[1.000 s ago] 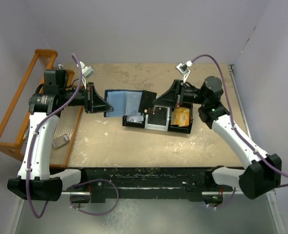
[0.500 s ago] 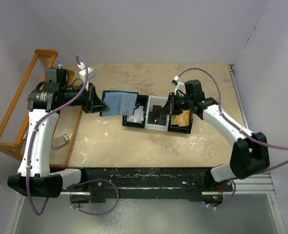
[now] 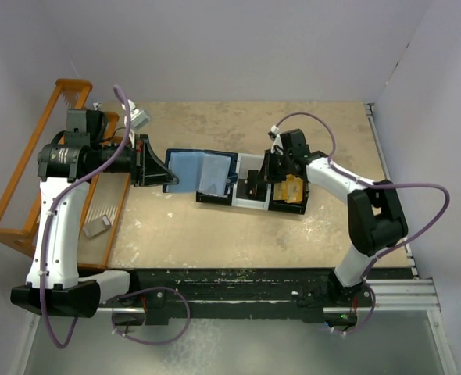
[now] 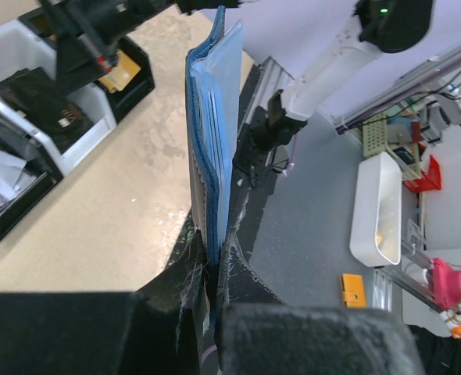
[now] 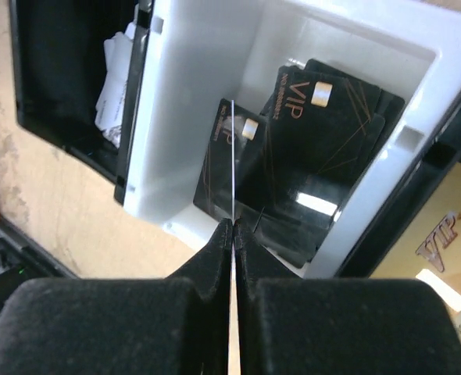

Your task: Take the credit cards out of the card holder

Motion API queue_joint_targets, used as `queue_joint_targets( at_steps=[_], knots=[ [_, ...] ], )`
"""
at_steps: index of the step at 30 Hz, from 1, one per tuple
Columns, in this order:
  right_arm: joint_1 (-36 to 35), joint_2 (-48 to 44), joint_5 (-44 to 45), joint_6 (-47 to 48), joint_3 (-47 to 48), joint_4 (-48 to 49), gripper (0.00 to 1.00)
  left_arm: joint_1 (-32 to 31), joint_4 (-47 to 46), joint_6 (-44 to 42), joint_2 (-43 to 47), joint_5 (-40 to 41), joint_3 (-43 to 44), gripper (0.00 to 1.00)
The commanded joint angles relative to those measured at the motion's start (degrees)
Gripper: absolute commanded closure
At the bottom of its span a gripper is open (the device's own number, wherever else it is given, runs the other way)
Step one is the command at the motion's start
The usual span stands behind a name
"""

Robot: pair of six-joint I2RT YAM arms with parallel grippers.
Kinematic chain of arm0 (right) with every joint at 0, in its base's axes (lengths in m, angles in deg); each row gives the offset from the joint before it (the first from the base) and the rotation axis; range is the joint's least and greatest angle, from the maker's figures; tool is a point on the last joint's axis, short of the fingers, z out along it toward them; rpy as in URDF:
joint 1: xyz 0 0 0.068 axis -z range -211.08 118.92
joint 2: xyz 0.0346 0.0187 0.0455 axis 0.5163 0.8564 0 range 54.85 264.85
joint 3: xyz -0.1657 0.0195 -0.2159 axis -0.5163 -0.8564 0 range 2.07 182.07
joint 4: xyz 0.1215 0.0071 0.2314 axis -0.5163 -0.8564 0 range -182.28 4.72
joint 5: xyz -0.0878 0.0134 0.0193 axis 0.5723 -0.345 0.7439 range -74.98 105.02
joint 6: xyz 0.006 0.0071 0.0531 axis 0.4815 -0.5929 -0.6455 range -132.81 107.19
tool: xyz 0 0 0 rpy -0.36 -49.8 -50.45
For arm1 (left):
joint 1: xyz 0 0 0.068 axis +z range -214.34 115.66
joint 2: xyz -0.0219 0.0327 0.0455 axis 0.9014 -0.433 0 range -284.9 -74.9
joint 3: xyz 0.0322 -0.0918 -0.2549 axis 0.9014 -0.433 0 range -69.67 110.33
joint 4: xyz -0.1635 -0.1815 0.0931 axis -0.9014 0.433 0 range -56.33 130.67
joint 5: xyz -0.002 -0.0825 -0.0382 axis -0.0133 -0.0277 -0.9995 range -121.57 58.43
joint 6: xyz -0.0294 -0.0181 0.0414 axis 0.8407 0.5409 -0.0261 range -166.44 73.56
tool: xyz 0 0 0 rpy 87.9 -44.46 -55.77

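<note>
The left gripper point(image 4: 215, 262) is clamped on one edge of the small dark navy-blue folding card holder point(image 3: 203, 170). It appears to hold the holder lifted off the table point(image 3: 215, 125), just beside the black three-compartment tray point(image 3: 213, 200). Opened out this way, the pale blue-grey inner faces are within reach of the other arm. The right gripper point(image 5: 232, 234) is pinched together on a thin card point(image 5: 232, 156), directly above the white middle compartment point(image 5: 184, 117), where black VIP cards point(image 5: 324, 156) lie stacked; the position suits a release there. A gold VIP card point(image 5: 441, 242) lies in the neighbouring compartment.

Whether any cards sit in the holder's pockets cannot be told: the wrist view shows it edge-on, and the overhead view is too small. The crumpled white item point(image 5: 117, 55) in the far compartment cannot be identified
</note>
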Motion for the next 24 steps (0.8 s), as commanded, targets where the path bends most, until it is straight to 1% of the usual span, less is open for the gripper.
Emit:
queue_joint_targets(
  at_steps=[1, 8, 9, 12, 13, 15, 17, 20, 22, 24],
  knots=[
    [-1.96, 1.73, 5.37, 1.17, 4.11, 1.69, 1.0, -0.05, 0.8, -1.67, 1.3, -8.48, 2.95, 1.0],
    [-2.32, 2.03, 9.52, 1.89, 4.83, -0.36, 1.0, -0.05, 1.14, -1.34, 1.23, -10.0, 3.5, 1.0],
    [-2.3, 1.83, 9.66, 1.95, 4.92, -0.36, 0.98, -0.05, 1.02, -1.3, 1.24, -10.02, 3.5, 1.0],
    [-2.3, 1.01, 9.91, 1.83, 6.18, -2.71, 0.82, -0.05, 0.91, -1.15, 1.2, -10.68, 3.62, 1.0],
    [-2.41, 0.42, 9.65, 1.82, 6.75, -3.35, 0.77, -0.05, 0.94, -1.31, 1.22, -11.14, 3.77, 1.0],
    [-2.55, -2.19, 9.15, 1.84, 7.73, -3.93, 0.68, -0.05, 0.54, -1.49, 1.62, -11.42, 3.96, 1.0],
    [-2.8, -5.43, 8.68, 1.7, 8.58, -4.32, 0.55, -0.05, -0.22, -1.55, 2.28, -11.16, 3.85, 1.0],
    [-2.88, -11.86, 7.46, 1.36, 9.49, -4.36, 0.46, -0.05, -0.67, -2.05, 2.72, -10.75, 3.79, 1.0],
    [-2.91, -17.56, 5.02, 0.56, 8.74, -1.88, 0.41, -0.05, -0.41, -2.67, 2.66, -10.52, 3.74, 1.0],
    [-2.91, -23.64, 1.1, -1.44, 6.49, 3.75, 0.31, -0.05, 0.16, -3.68, 2.67, -10.24, 3.86, 1.0]
  ],
)
